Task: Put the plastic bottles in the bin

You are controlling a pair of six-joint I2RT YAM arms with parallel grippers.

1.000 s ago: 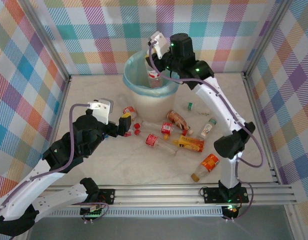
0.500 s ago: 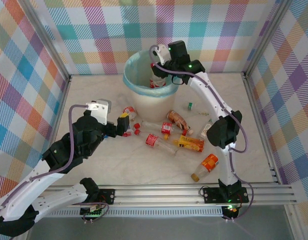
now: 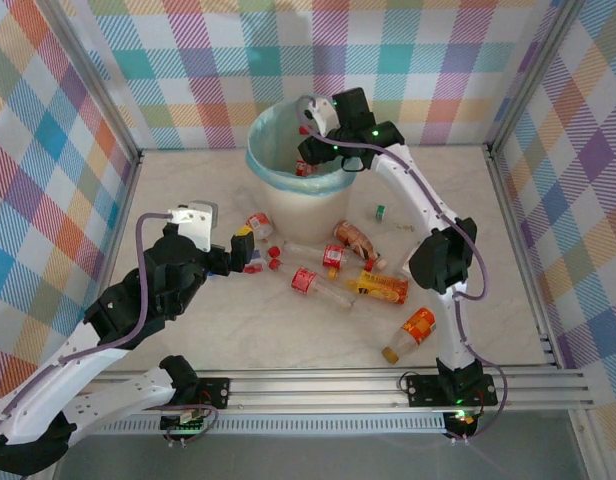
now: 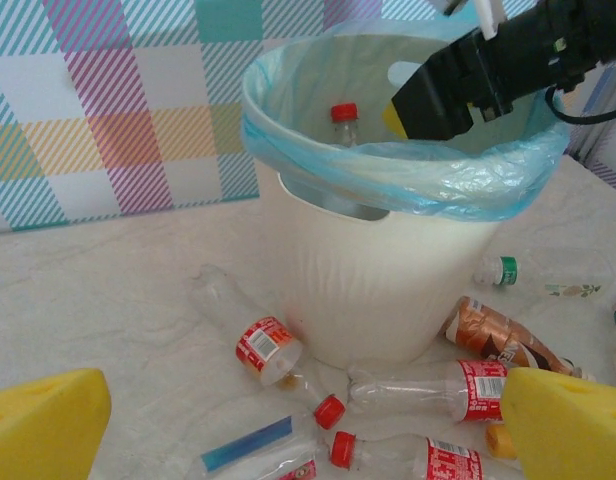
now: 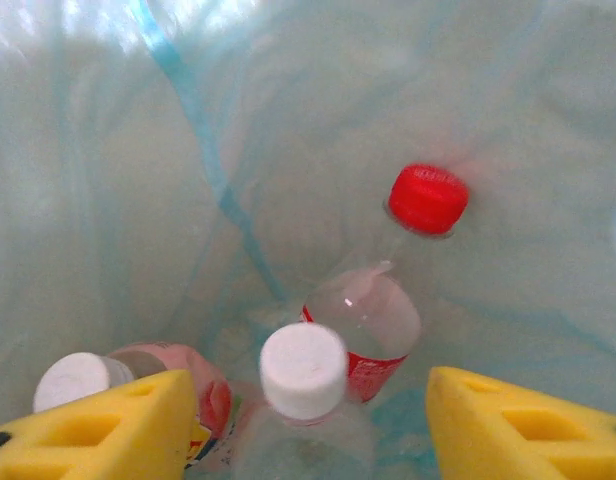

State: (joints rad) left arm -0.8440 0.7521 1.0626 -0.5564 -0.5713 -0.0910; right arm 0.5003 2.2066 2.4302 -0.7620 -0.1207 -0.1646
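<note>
**Step in hand.** The drop into the bin appears to be ending. The round cream-white bin (image 3: pixel 288 208), lined with a light blue plastic bag, stands at the middle of the far edge of the pale bench (image 3: pixel 188 195). The right arm's fingers (image 5: pixel 98 430) hang inside its mouth, parted and gripping nothing. A white-capped clear bottle (image 5: pixel 303 372) lies below the gap between them, touching neither pad.

**Left arm.** The left arm's fingers (image 4: pixel 38 425) are spread wide and empty, high over the bench just left of the bin's foot.

**Remaining work.** About ten bottles lie loose between the bin and the near edge, including an orange-labelled bottle (image 3: pixel 416 328) toward the near right corner.

**Next move, as judged.** The right arm must rise clear of the rim and bag before reaching for another bottle. The left must lower and close across one bottle body. The red-capped bottles there lie close together, so it could catch two.

**Views compared.** The right wrist view gives the bin's contents: a red-capped bottle (image 5: pixel 363 320) and a pink-labelled bottle (image 5: pixel 203 400) beside the white-capped one. The overhead view gives the spread on the bench. The left wrist view shows a red-labelled bottle (image 4: pixel 268 346) resting against the bin's foot.
</note>
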